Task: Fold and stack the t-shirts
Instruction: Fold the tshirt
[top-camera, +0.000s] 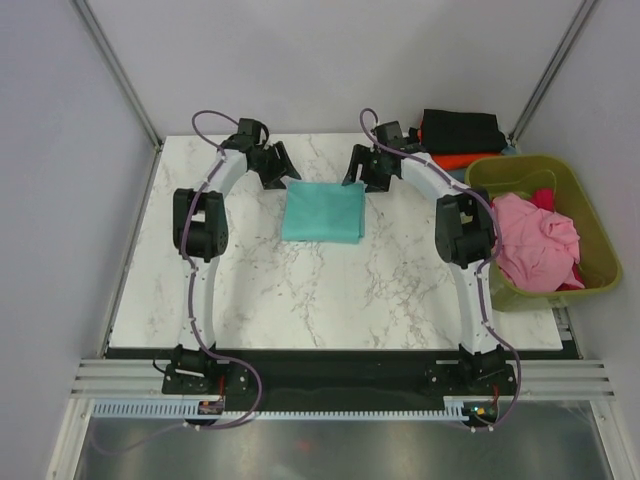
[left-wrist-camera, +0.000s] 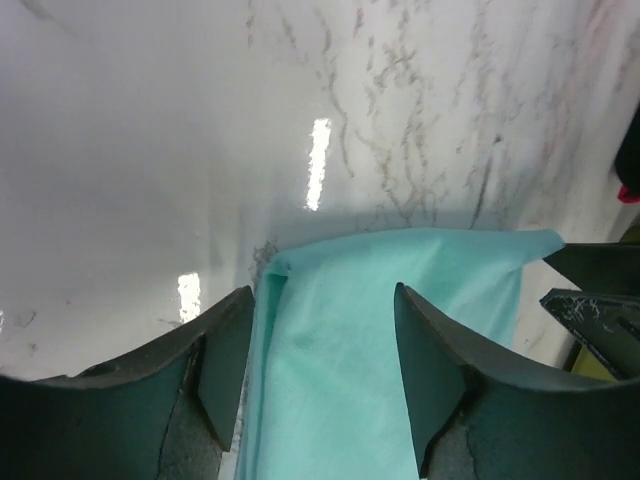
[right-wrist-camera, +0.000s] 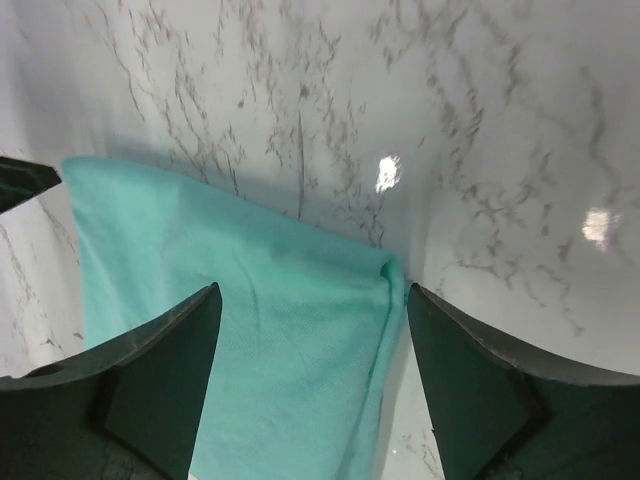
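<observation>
Teal t-shirt: folded to a neat rectangle, lying flat on the far half of the table, about midway between the two arms. The left claw is at its far-left corner and the right claw at its far-right corner. Both stand wide, with nothing pinched (in each wrist view a corner of the cloth lies loose on the marble between the fingers).

Table: white marble pattern with grey veins, glossy, with bright spots of lamp glare.

At the far right corner lies a folded black t-shirt, with an orange t-shirt showing at its near side. Just beside them, at the table's right edge, an olive tub holds a crumpled pink t-shirt and a bit of red cloth.

Room: plain pale grey walls on three sides, slanted metal posts at the far corners, and a metal rail along the near edge by the arm bases.
</observation>
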